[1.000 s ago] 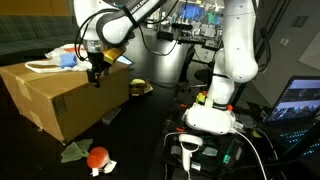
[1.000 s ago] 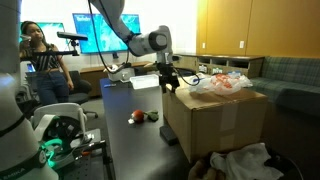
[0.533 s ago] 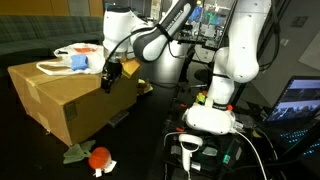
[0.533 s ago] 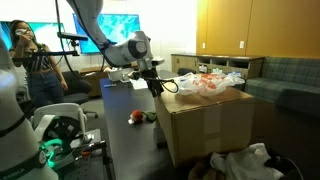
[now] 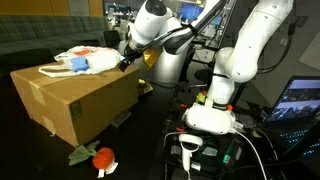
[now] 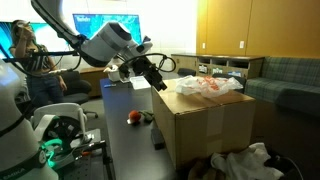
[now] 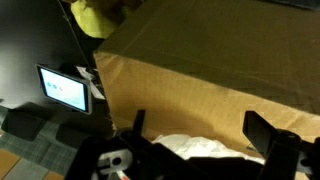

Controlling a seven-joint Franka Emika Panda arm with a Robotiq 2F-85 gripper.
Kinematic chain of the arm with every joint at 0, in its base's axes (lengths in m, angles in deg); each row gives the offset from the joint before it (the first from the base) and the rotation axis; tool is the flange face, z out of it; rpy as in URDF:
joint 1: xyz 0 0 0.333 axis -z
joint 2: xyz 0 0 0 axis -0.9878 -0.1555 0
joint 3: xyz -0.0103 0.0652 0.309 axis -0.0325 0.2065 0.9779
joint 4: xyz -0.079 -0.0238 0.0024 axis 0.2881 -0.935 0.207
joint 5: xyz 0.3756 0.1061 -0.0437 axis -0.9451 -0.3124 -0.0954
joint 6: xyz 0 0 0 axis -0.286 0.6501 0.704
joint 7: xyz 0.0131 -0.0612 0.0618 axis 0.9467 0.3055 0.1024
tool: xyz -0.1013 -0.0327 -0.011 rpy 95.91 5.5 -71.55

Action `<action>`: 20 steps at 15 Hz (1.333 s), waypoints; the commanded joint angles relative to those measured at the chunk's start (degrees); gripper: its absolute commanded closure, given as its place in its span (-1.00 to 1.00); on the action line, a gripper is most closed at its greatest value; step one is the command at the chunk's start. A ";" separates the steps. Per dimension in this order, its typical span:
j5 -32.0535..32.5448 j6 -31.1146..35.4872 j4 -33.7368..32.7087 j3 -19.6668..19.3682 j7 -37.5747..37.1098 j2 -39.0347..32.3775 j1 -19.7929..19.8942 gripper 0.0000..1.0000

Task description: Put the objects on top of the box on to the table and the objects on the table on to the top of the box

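The big brown box point(image 5: 75, 98) point(image 6: 205, 128) stands on the black table point(image 6: 122, 145). On its top lies a heap of white wrapping with blue and red bits point(image 5: 82, 60) point(image 6: 210, 85). A red ball and a green thing point(image 5: 95, 157) point(image 6: 136, 118) lie on the table by the box. My gripper point(image 5: 128, 62) point(image 6: 158, 82) hangs open at the box's top edge, close to the heap. In the wrist view the gripper point(image 7: 200, 130) is empty, with the white wrapping point(image 7: 200, 150) and the box top point(image 7: 220, 70) between its dark fingers point(image 7: 265, 135).
A yellow item point(image 5: 145, 86) point(image 7: 95, 15) sits on the table beyond the box. A small black thing point(image 6: 158, 141) lies near the box's foot. The robot base point(image 5: 212, 115) and cables stand at the table's end. A person point(image 6: 25, 60) stands behind.
The arm has risen from beside the box's side wall and swung up to the top edge, now pointing at the heap. The jaws stayed open.
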 commanded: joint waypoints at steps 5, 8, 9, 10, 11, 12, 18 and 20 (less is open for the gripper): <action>-2.42 9.19 10.21 1.19 -1.41 7.39 0.52 -1.00; -0.22 13.22 8.45 1.89 -7.04 -0.16 2.41 -1.00; 0.00 13.38 6.73 2.20 -9.54 -3.44 3.03 -1.00; 0.13 13.13 4.85 2.23 -11.38 -6.64 3.69 -1.00; 0.27 13.64 3.90 1.77 -12.28 -8.56 4.11 -1.00; 0.54 14.15 2.38 1.39 -13.36 -10.83 4.70 -1.00; 1.06 16.29 -6.28 -1.10 -17.66 -20.17 6.97 -1.00; 1.47 17.09 -8.55 -2.00 -18.93 -21.97 7.18 -1.00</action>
